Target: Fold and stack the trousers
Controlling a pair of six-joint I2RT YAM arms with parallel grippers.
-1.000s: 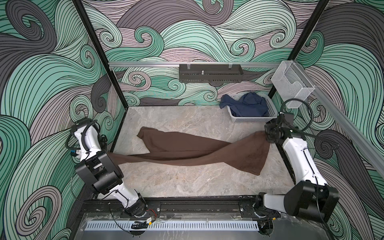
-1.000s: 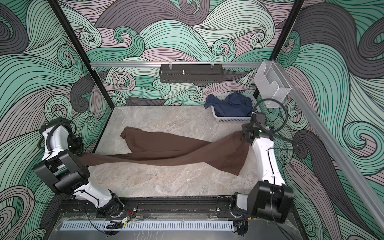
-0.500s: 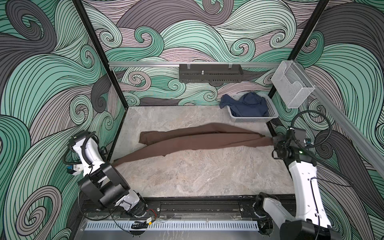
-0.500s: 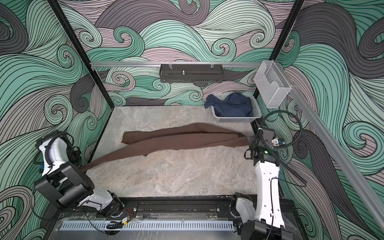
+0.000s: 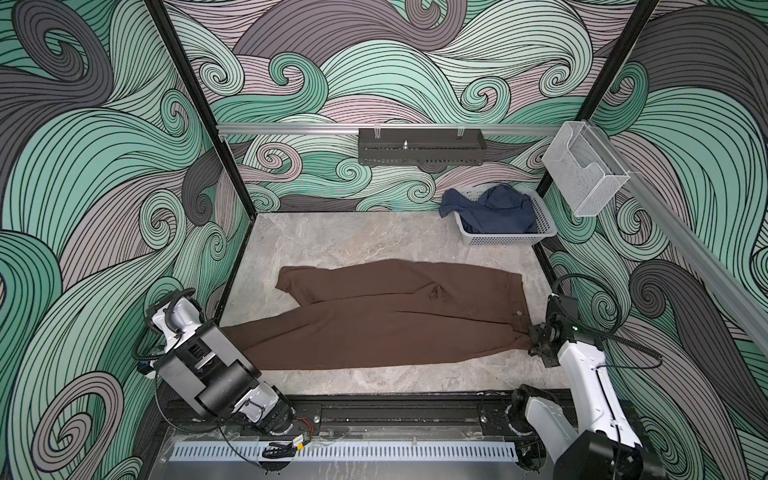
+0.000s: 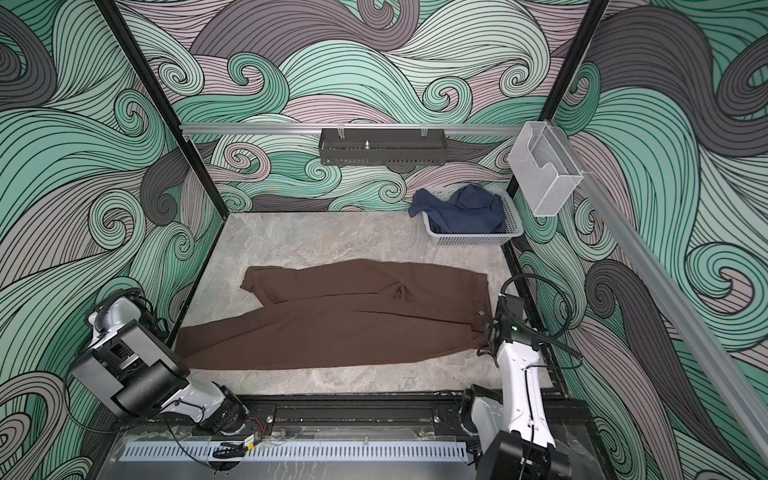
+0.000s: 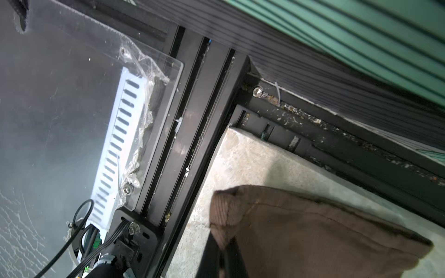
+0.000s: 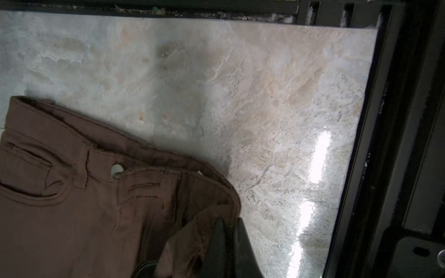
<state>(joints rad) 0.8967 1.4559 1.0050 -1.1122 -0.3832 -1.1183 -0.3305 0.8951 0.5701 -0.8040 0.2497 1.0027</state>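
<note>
On the big grey counter the brown trousers lie spread out, legs to the left and waist to the right. The left end effector pinches a leg's hem tight. The right end effector pinches the waistband tight.

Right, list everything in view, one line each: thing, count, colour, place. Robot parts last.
trousers: 1, dark brown, laid out across the tabletop, waist to the right
tabletop: 1, grey marble, floor of the cell
basket: 1, pale grey, far right corner of the tabletop
garment: 1, navy, heaped in the basket, spilling over its left rim
tray: 1, black, hung high at the back, centre
holder: 1, clear mesh, hung high on the right side
left end effector: 1, black, near left corner, shut on a leg hem of the trousers
right end effector: 1, black, right edge, shut on the waistband of the trousers
</note>
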